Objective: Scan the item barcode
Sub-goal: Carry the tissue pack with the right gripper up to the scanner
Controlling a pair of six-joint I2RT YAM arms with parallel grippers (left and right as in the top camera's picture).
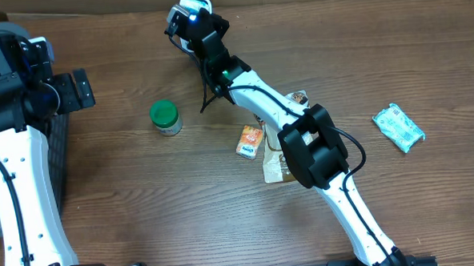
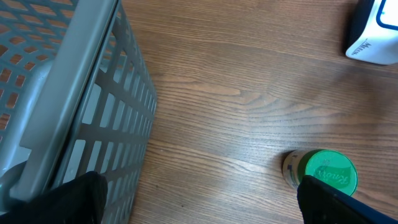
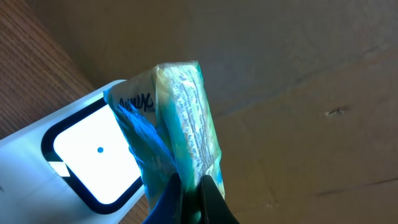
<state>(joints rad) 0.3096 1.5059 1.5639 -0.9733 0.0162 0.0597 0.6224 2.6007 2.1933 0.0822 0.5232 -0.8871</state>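
Observation:
My right gripper (image 3: 193, 194) is shut on the lower edge of a blue-green plastic packet (image 3: 181, 106). It holds the packet upright right in front of the lit window of the white scanner (image 3: 92, 152). From overhead the right gripper (image 1: 187, 18) is at the back of the table against the scanner (image 1: 198, 1), where a blue glow shows. I cannot make out a barcode on the packet. My left gripper (image 2: 199, 196) hangs open over bare wood at the left, between the basket and a green-lidded jar (image 2: 324, 171), holding nothing.
A grey mesh basket (image 2: 74, 93) stands at the left edge. The jar (image 1: 165, 117) sits left of centre. An orange packet (image 1: 250, 140) and a brown pouch (image 1: 275, 165) lie under the right arm. A teal packet (image 1: 398, 127) lies at the right.

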